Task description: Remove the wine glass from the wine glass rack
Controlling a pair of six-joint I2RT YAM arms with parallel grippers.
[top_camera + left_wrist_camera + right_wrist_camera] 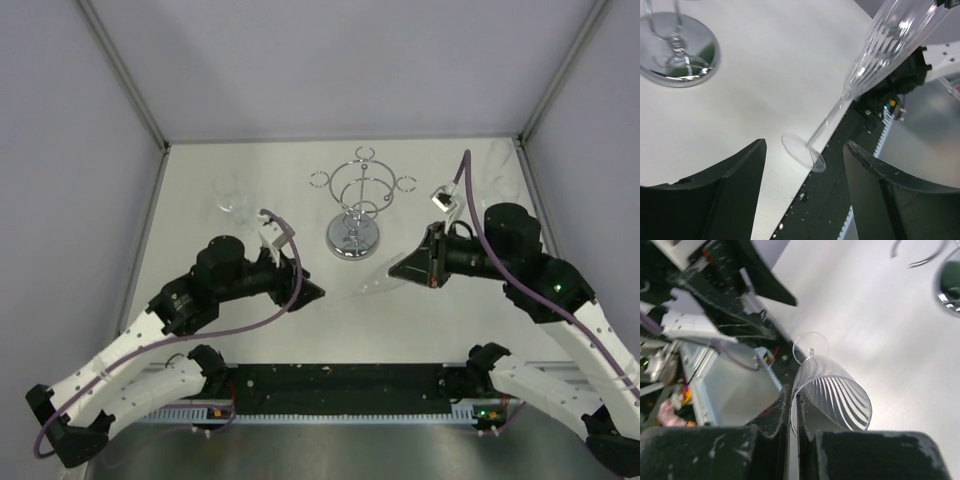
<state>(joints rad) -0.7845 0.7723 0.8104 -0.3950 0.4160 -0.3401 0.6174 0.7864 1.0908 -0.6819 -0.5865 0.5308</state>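
The chrome wine glass rack (355,200) stands at the table's middle back; its mirrored base shows in the left wrist view (677,50) and the right wrist view (951,285). My right gripper (402,270) is shut on the rim of a clear fluted wine glass (835,390), one finger inside the bowl and one outside. The glass (885,55) is off the rack and tilted, with its foot (802,152) high above the table. My left gripper (310,293) is open and empty, with its fingers either side of the foot and apart from it (805,145).
A second clear glass (232,195) stands on the table left of the rack. A faint clear glass (498,168) shows at the back right. White walls close in the table at the back and sides. The black base rail (350,385) runs along the near edge.
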